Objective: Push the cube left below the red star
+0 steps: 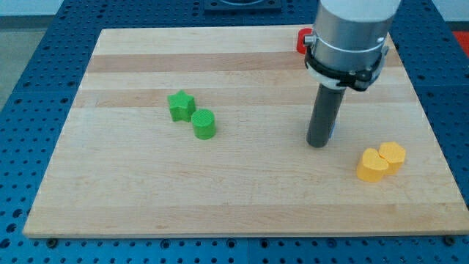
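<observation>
My tip (317, 144) rests on the board right of centre. A thin sliver of a blue block (333, 131) shows at the rod's right edge; the rod hides the rest, so I cannot make out its shape. A red block (301, 40), partly hidden by the arm, sits at the board's top edge, above the tip. I can only see its left part.
A green star (180, 105) and a green cylinder (204, 124) sit together left of centre. A yellow heart (372, 166) and a yellow hexagon (393, 155) touch each other at the lower right. The wooden board (146, 198) lies on a blue perforated table.
</observation>
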You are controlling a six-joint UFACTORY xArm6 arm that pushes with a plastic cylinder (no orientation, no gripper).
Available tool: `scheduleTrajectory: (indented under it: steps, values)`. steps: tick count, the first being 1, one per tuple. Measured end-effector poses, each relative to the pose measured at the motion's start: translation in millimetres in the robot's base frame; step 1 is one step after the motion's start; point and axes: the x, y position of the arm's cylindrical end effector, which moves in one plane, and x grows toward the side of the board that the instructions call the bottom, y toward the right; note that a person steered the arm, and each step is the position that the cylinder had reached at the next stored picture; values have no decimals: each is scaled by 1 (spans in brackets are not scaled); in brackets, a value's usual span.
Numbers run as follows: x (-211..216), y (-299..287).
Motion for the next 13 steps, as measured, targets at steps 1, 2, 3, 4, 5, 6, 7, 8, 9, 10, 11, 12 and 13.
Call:
scheduleTrajectory:
  steps: [1,2,3,4,5,6,7,8,9,10,11,12,13]
  values:
    - [-22,7]
    - [-30,26]
    - [-34,45]
    - [-52,46]
    - [-69,46]
    - [-88,46]
    - [-99,44]
    - [-100,30]
    - [-100,18]
    - [-116,17]
    - [-135,17]
    - [-151,17]
    - [-151,4]
